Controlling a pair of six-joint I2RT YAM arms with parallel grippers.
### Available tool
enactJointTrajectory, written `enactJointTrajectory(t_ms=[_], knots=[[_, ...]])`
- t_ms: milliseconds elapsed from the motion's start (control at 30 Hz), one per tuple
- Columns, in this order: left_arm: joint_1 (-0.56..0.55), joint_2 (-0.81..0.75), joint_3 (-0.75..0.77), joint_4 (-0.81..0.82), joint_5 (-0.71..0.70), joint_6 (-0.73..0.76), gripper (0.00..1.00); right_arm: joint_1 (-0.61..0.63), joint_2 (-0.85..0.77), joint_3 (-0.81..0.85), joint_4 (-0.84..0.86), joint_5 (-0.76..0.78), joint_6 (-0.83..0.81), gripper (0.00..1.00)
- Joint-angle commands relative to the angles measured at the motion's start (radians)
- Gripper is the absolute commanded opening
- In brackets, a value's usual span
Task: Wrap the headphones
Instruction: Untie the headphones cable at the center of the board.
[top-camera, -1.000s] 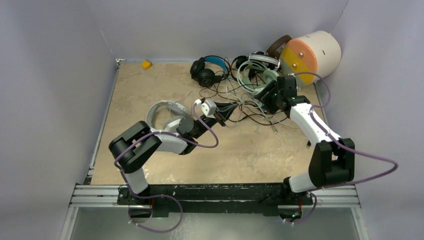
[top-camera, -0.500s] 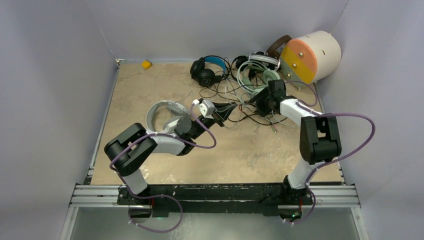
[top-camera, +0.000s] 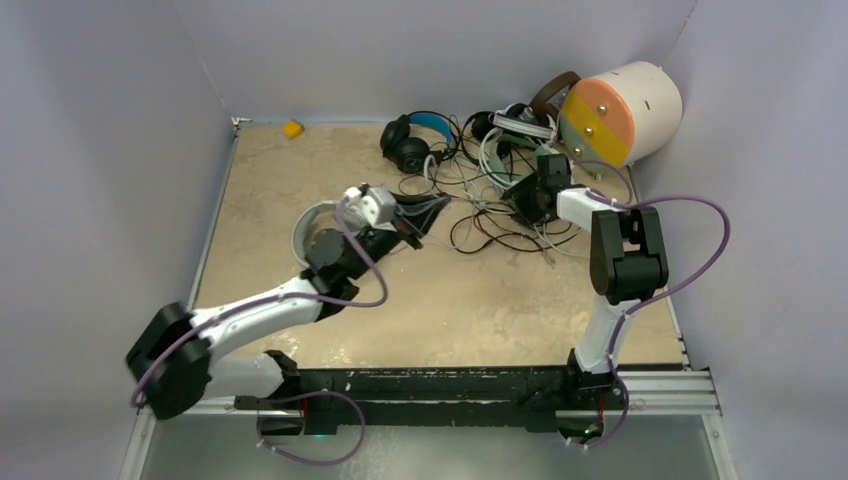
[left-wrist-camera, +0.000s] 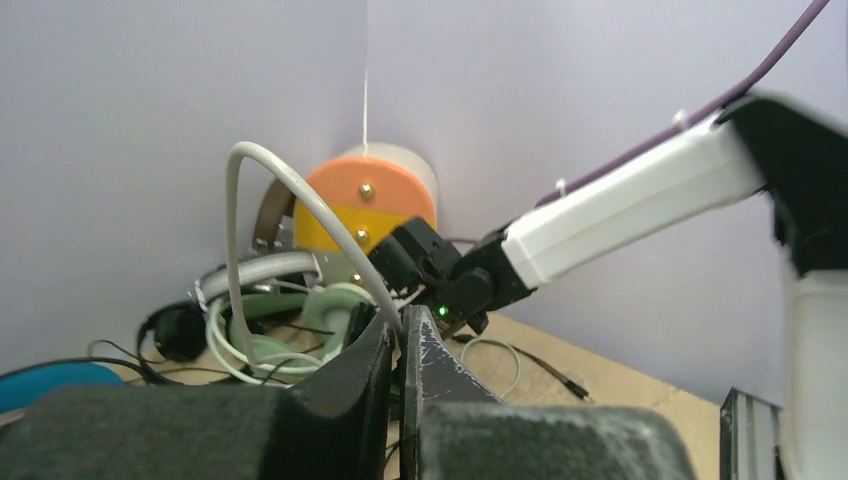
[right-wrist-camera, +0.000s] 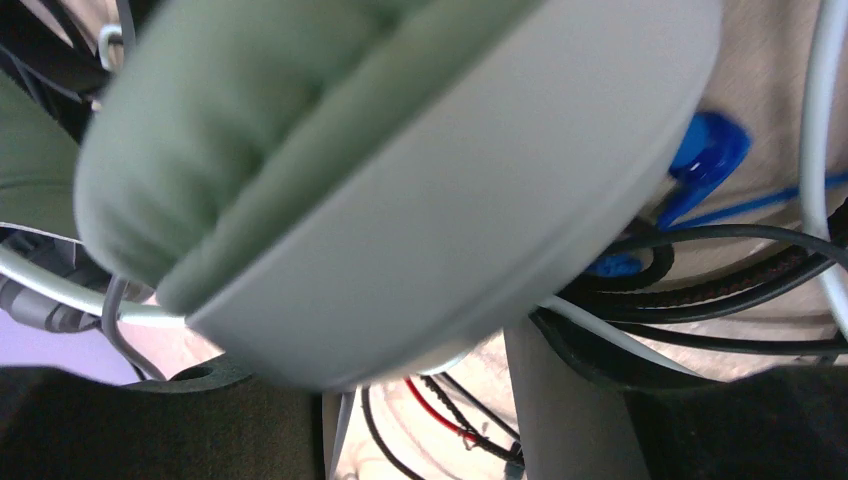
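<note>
The headphones lie in a tangled pile at the back right. It holds a mint-green set (top-camera: 497, 143), a black set with a blue headband (top-camera: 415, 135) and a brown band (top-camera: 552, 88). A white-grey set (top-camera: 310, 222) lies apart, under my left arm. My left gripper (top-camera: 412, 213) is shut on a thin grey-white cable (left-wrist-camera: 330, 230), which loops up from its jaws (left-wrist-camera: 403, 315). My right gripper (top-camera: 522, 195) is at the pile's right edge. Its jaws (right-wrist-camera: 430, 375) stand apart over loose cables, and a mint-green ear cup (right-wrist-camera: 300, 130) fills the view just above them.
A big cream cylinder (top-camera: 620, 110) with an orange-and-yellow face lies in the back right corner. A small yellow block (top-camera: 292, 128) sits at the back left. Black, red and white cables (top-camera: 500, 235) spread out in front of the pile. Grey walls close in three sides.
My left arm has stretched out and swung left, drawing the cable and its gripper leftwards. My right arm has folded upright and its gripper has edged left into the pile, its jaws narrowing a little.
</note>
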Motion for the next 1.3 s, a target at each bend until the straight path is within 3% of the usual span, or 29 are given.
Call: enactJointTrajectory(t_ms=[0, 267, 467, 667, 867, 1067, 1267], knots=[[0.003, -0.277, 0.054, -0.347, -0.09, 0.049, 0.0, -0.052, 0.013, 0.007, 0.039, 0.051, -0.015, 0.58], [0.004, -0.586, 0.134, -0.654, -0.268, 0.058, 0.0, -0.099, 0.004, 0.007, 0.037, 0.103, -0.053, 0.6], [0.003, -0.646, 0.305, -0.917, -0.377, 0.056, 0.0, -0.099, -0.024, 0.049, 0.008, 0.14, -0.131, 0.73], [0.004, -0.691, 0.38, -1.009, -0.409, 0.024, 0.0, -0.098, -0.084, 0.054, 0.033, 0.148, -0.228, 0.75], [0.003, -0.643, 0.635, -1.311, -0.553, -0.046, 0.0, -0.097, -0.163, 0.036, 0.0, 0.153, -0.286, 0.78], [0.003, -0.709, 0.614, -1.274, -0.671, 0.036, 0.0, -0.069, -0.215, 0.073, -0.039, 0.087, -0.406, 0.8], [0.004, -0.674, 0.574, -1.287, -0.651, 0.025, 0.0, 0.011, -0.223, 0.048, -0.034, 0.026, -0.337, 0.74]])
